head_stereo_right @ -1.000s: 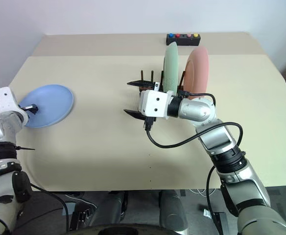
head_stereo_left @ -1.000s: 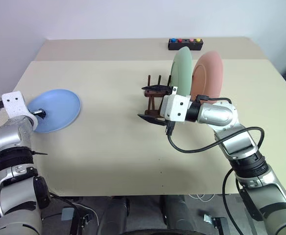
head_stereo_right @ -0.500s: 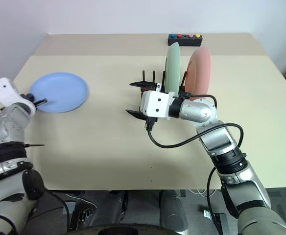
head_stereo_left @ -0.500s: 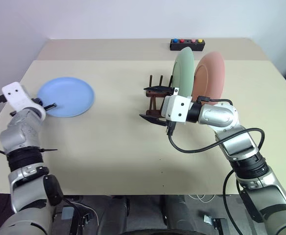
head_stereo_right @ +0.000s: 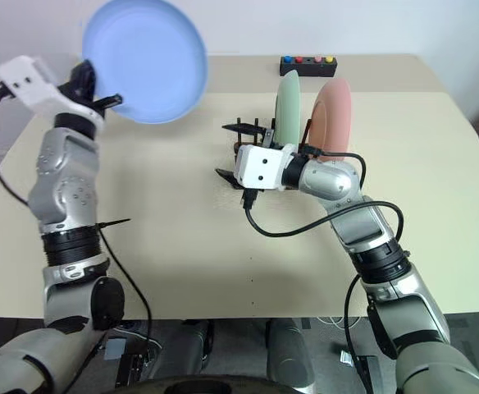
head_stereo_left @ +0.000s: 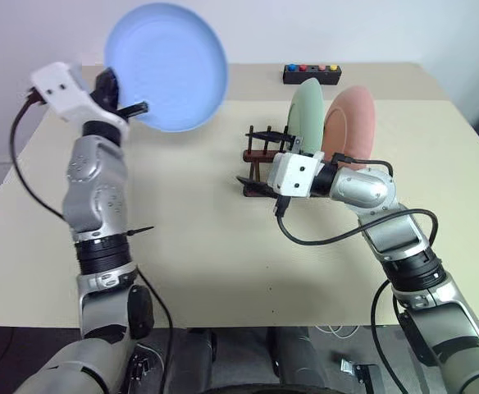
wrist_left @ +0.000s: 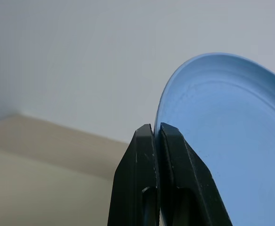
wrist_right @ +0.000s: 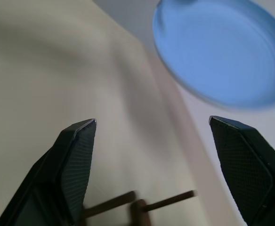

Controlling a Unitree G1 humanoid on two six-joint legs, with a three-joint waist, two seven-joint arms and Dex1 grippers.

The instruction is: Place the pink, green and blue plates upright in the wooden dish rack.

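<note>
Lifted off the table's left side, where it lay flat a second ago, the blue plate (head_stereo_left: 167,66) now hangs high in the air, tilted toward upright, far left of the rack. Its rim is clenched between the closed black fingers (wrist_left: 149,155) of the left gripper (head_stereo_left: 125,105), which stood spread beside the plate a moment earlier. Across the table (head_stereo_left: 198,246), the right gripper (head_stereo_left: 256,160) waits with its jaws spread wide and empty, hardly shifted, just in front of the wooden dish rack (head_stereo_left: 260,152). Green plate (head_stereo_left: 307,115) and pink plate (head_stereo_left: 350,123) already stand upright in the rack's right-hand slots. With the last plate picked up, what remains appears to be carrying it right and seating it in the free pegs left of the green one
</note>
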